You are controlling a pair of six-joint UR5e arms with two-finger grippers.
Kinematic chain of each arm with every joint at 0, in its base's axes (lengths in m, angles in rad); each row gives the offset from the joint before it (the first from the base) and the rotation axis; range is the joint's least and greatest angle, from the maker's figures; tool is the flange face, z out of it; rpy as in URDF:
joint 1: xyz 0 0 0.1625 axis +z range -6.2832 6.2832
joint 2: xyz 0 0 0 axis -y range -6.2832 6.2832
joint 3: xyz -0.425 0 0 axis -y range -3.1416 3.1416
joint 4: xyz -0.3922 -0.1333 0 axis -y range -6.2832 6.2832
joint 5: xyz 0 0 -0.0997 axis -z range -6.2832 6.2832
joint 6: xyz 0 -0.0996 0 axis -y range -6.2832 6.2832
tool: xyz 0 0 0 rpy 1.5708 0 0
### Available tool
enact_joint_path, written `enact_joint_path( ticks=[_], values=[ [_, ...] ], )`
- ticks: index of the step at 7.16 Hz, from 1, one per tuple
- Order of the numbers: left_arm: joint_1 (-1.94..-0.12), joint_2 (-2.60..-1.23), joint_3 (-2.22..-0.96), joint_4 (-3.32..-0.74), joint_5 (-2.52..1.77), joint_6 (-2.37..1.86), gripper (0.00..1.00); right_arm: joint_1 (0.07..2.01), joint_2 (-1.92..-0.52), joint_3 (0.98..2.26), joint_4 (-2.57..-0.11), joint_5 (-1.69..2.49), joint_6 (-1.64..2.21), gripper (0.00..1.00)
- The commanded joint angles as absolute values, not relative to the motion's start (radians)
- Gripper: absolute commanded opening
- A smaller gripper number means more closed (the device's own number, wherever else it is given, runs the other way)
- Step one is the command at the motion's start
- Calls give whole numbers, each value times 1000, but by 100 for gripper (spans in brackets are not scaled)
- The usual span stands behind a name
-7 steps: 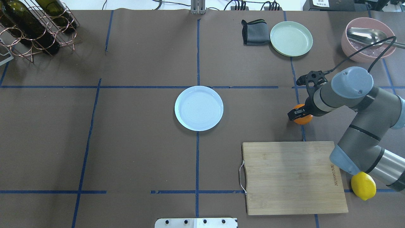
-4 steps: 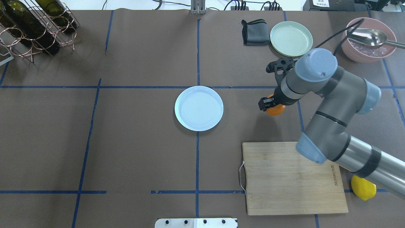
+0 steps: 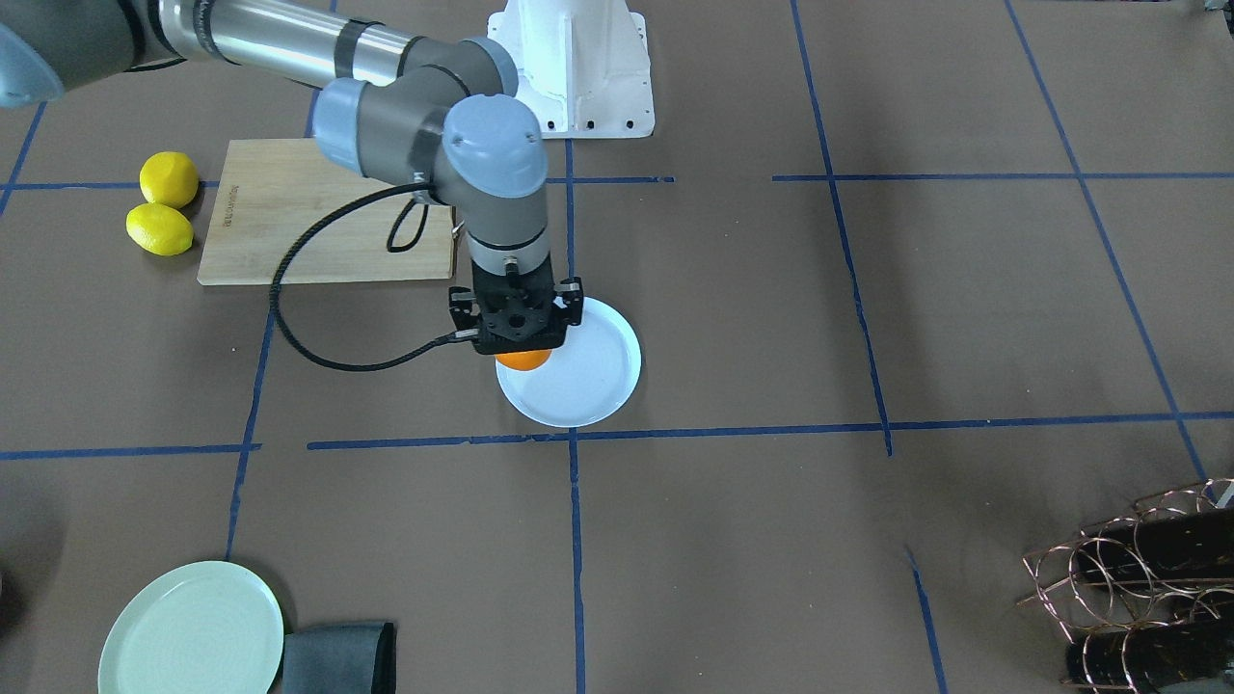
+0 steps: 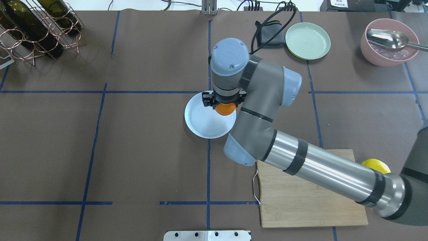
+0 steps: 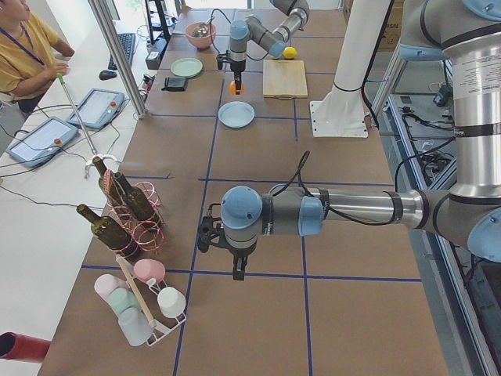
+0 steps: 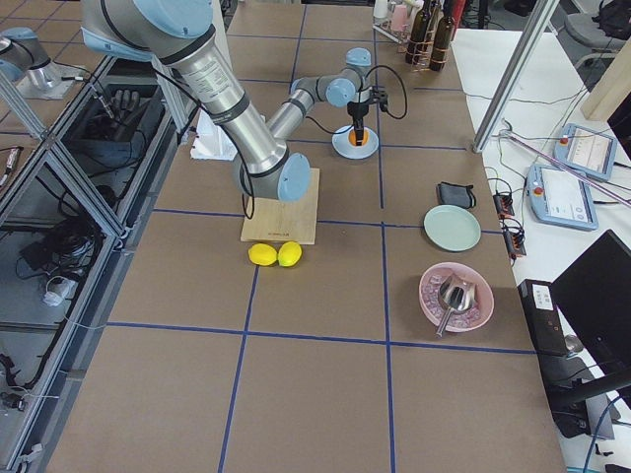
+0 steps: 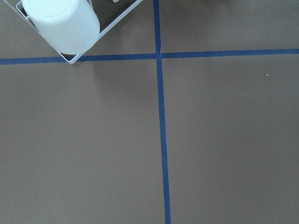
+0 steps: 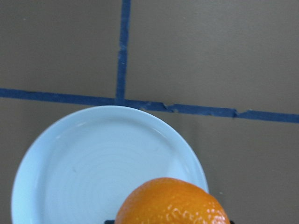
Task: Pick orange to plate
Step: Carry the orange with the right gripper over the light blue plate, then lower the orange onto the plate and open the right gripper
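The orange (image 4: 225,109) is held in my right gripper (image 4: 223,103), which is shut on it and points straight down. It hangs over the right-hand part of the white, faintly bluish plate (image 4: 204,124) at the table's middle. The front view shows the orange (image 3: 522,360) under the gripper (image 3: 516,333), above the plate (image 3: 583,390) near its rim. In the right wrist view the orange (image 8: 173,203) fills the bottom edge over the plate (image 8: 88,163). My left gripper (image 5: 236,272) shows only in the left side view, far away near the cup rack; it is empty, but I cannot tell whether it is open or shut.
A wooden cutting board (image 4: 301,190) lies at the right front with two lemons (image 3: 169,179) beside it. A mint-green plate (image 4: 307,41), a grey cloth (image 4: 267,36) and a pink bowl with a spoon (image 4: 388,50) sit far right. A bottle rack (image 4: 36,26) stands far left.
My right gripper has carried the orange leftwards from the spot beyond the cutting board to over the white plate's right part. The plate has not moved.
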State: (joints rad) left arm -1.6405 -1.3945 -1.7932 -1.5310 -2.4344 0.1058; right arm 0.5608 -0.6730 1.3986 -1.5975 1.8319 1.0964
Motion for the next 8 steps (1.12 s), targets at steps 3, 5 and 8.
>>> enact_joint_path(
  ticks=[3,5,8],
  values=[
    [-1640,-1394,-1793,-1531,-2434,106,100,503,-612,1267,-1568,1721,1134,0],
    [-1640,-1394,-1795,-1531,-2434,106,100,499,-612,1256,-1563,1715,1131,13],
    [-1641,-1394,-1798,-1531,-2434,106,100,494,-611,1247,-1562,1713,1179,100]
  ],
)
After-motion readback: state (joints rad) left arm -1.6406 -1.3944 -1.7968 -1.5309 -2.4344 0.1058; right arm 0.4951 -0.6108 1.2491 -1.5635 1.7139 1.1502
